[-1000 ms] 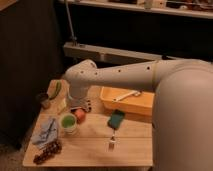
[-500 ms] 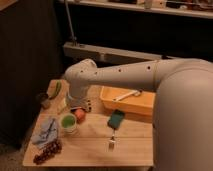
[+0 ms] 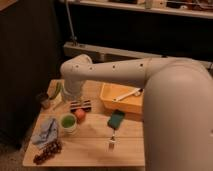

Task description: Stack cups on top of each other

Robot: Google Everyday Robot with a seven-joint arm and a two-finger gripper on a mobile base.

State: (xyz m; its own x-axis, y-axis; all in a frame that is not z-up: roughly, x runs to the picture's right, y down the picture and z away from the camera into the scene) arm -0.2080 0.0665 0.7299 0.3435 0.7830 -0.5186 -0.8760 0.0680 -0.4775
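Dim light falls on a wooden table point(image 3: 90, 150) against a dark wall, and I place everything from the yellow tub point(image 3: 125, 107) at its right rear. Nearest me, well to the tub's front left, a dark bunch that looks like grapes point(image 3: 47, 151) lies at the table's edge, and a small white object point(image 3: 111, 144) sits straight out in front of the tub. A step further in, a crumpled blue cloth point(image 3: 46, 131) lies far left of the tub. The light green cup point(image 3: 68, 121) stands upright between that cloth and the tub, with a green sponge point(image 3: 116, 119) just before the tub's front wall. An orange fruit point(image 3: 80, 115) rests right beside the green cup, on the tub's side of it. The gripper point(image 3: 80, 104) hangs directly over that fruit, left of the tub, its fingers spread with nothing between them, at the end of a thick white arm point(image 3: 125, 75) passing above the tub. A white utensil point(image 3: 127, 93) lies inside the tub. The dark cup point(image 3: 44, 99) stands far left of the tub by the table's edge, a long green thing point(image 3: 57, 90) just behind it. Beyond the tub runs a pale rail point(image 3: 100, 50).
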